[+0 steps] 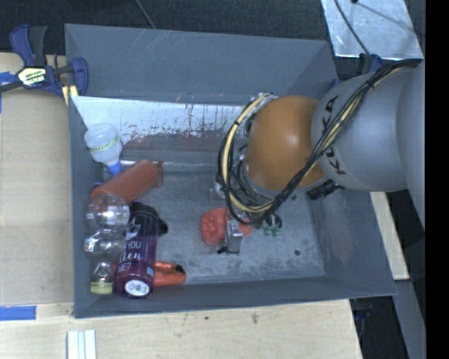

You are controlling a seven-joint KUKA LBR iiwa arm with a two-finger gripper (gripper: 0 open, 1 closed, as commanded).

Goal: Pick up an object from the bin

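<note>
A red crumpled lump lies on the bin floor near the middle. My gripper is down at the floor over the lump, with red showing on both sides of it, under the arm's orange cover. A small green thing lies just to the right of the gripper. The part of the lump under the gripper is hidden.
Along the bin's left side lies a heap: a white-capped clear bottle, a brown tube, clear glass pieces, a black item, a purple bottle and an orange piece. The arm covers the bin's right half.
</note>
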